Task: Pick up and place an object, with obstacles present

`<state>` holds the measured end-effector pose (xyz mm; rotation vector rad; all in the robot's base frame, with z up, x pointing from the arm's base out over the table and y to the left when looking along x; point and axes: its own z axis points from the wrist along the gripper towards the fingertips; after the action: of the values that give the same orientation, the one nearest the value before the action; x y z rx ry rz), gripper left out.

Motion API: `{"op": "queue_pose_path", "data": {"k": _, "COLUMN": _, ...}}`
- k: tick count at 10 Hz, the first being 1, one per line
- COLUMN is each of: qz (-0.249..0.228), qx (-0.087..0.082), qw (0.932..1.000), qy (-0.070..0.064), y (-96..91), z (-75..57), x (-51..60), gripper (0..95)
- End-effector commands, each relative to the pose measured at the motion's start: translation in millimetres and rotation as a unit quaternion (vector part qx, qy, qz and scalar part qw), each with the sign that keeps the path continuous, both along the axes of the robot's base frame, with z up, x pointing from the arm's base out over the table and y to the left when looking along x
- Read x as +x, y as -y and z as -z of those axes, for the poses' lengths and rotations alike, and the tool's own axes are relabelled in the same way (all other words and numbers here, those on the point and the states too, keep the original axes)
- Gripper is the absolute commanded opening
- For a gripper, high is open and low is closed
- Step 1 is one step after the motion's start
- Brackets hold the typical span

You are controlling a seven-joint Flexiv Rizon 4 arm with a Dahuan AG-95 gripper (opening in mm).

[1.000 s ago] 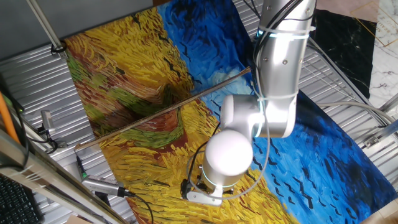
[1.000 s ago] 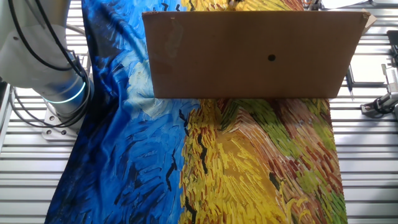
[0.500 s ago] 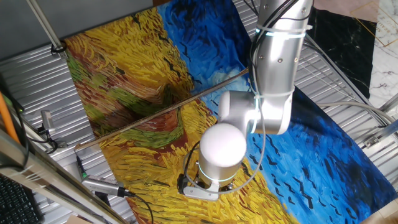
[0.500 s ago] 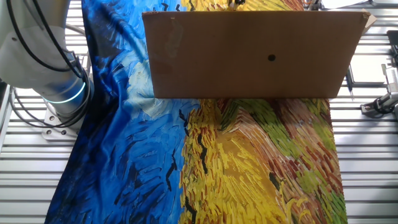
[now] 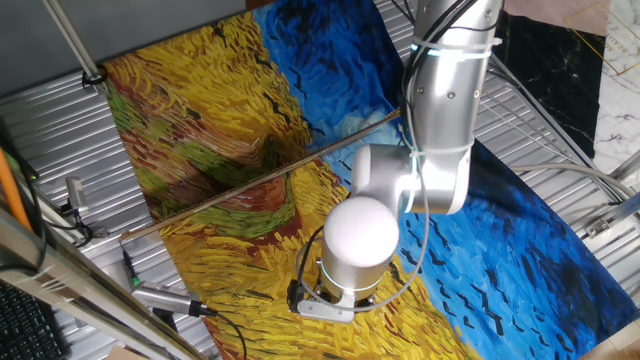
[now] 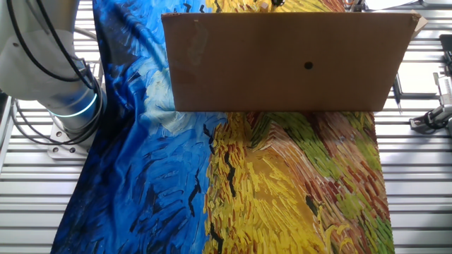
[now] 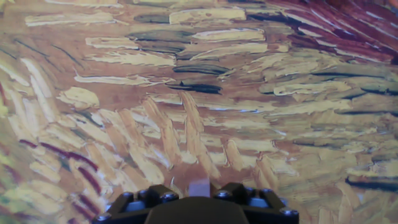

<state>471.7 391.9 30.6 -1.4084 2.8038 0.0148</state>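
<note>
In the hand view my gripper (image 7: 199,190) fills the bottom edge, with dark fingertips (image 7: 144,196) on either side of a tiny pale blocky object (image 7: 199,186). The jaws are about half open around it, just above the yellow painted cloth (image 7: 186,93). In one fixed view the arm's white wrist (image 5: 358,235) hangs over the yellow part of the cloth and hides the object. In the other fixed view a small tan piece (image 6: 263,5) shows just above the cardboard's top edge.
An upright brown cardboard board (image 6: 289,63) stands across the cloth. In one fixed view a long thin brown rod shape (image 5: 260,180) crosses the cloth beside the arm. Metal tools (image 5: 160,298) and cables lie on the slatted table at the left.
The arm has barely moved. In the other fixed view the tan piece now shows above the cardboard's edge.
</note>
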Motion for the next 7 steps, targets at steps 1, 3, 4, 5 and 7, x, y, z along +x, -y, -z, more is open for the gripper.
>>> {"op": "queue_pose_path", "data": {"k": 1, "qz": 0.0, "qx": -0.002, "qw": 1.0, "qy": -0.002, "y": 1.1, "z": -13.5, "x": -6.0, "gripper": 57.0}}
{"op": "queue_pose_path", "data": {"k": 3, "qz": -0.002, "qx": -0.002, "qw": 1.0, "qy": -0.005, "y": 5.6, "z": -32.3, "x": -14.2, "gripper": 57.0}}
{"op": "queue_pose_path", "data": {"k": 4, "qz": -0.003, "qx": -0.001, "qw": 1.0, "qy": -0.005, "y": 8.0, "z": -44.3, "x": -18.3, "gripper": 57.0}}
{"op": "queue_pose_path", "data": {"k": 5, "qz": -0.004, "qx": -0.002, "qw": 1.0, "qy": -0.006, "y": 9.7, "z": -56.8, "x": -22.5, "gripper": 57.0}}
{"op": "queue_pose_path", "data": {"k": 7, "qz": -0.001, "qx": -0.006, "qw": 0.9999, "qy": -0.01, "y": 11.3, "z": -77.3, "x": -28.5, "gripper": 38.0}}
